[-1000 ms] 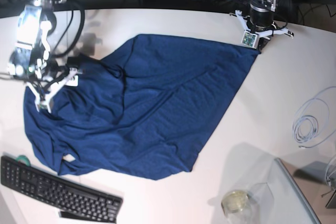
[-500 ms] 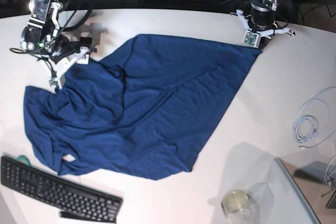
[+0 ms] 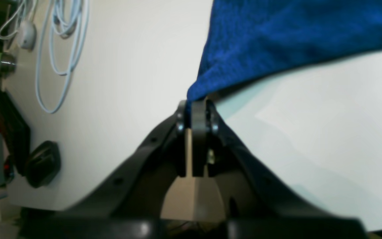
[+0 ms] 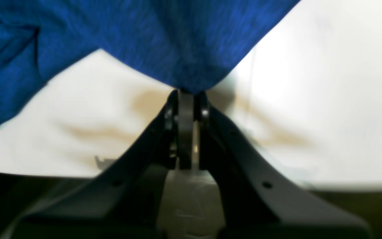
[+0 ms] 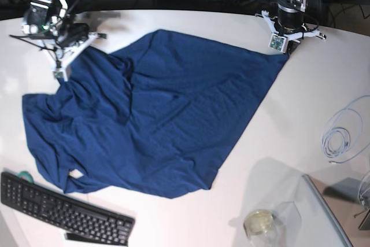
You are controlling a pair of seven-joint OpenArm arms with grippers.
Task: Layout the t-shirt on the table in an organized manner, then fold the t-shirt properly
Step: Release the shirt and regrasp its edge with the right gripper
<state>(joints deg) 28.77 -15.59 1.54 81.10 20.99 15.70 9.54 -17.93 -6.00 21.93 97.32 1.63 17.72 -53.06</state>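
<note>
T-shirt [image 5: 150, 120] lies rumpled on the table [image 5: 300, 131], above the keyboard [image 5: 63, 209]. Right gripper [image 4: 186, 94], wide apart a second ago, now pinches its far-left edge; left gripper [image 3: 196, 103] stays clamped on the opposite corner, so stretching flat can begin.

One navy t-shirt [image 5: 156, 120], one white table [image 5: 300, 125], two grippers, left [image 5: 281, 48] and right [image 5: 62, 74], one black keyboard [image 5: 63, 212], one coiled cable [image 5: 341, 134], one jar [image 5: 260, 224].
</note>
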